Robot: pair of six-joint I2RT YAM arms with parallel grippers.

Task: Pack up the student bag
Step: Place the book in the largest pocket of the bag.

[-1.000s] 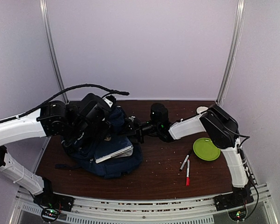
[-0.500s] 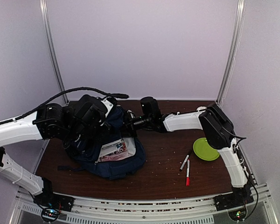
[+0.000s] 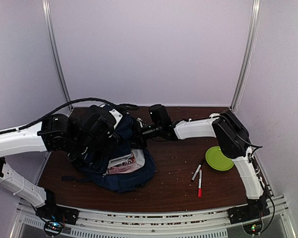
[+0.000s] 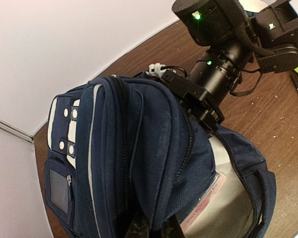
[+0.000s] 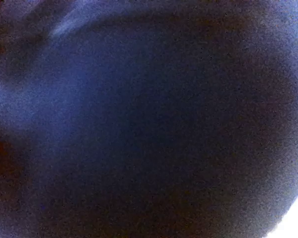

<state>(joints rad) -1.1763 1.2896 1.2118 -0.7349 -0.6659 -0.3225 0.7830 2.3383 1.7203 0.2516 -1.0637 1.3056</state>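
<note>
The bag point(image 3: 124, 176) lies on the left half of the counter point(image 3: 174, 186). Its bottom is close to the near edge and its top is near the back wall. From the bag toward 3 o'clock, open brown counter runs up to a green plate point(image 3: 219, 158). Two markers point(image 3: 197, 178) lie at 4 o'clock, well apart from the bag.

The top view shows the bag's mouth open with a printed paper point(image 3: 123, 163) inside. The left wrist view adds that the flap is held up and that the right wrist point(image 4: 208, 79) reaches under it from 1 o'clock. The right wrist view gives only blurred blue cloth.

The left fingers point(image 4: 140, 230) show at the lower edge, pinching a fold of the flap. The right fingers are hidden in the bag, so I cannot tell whether they are spread or closed.
</note>
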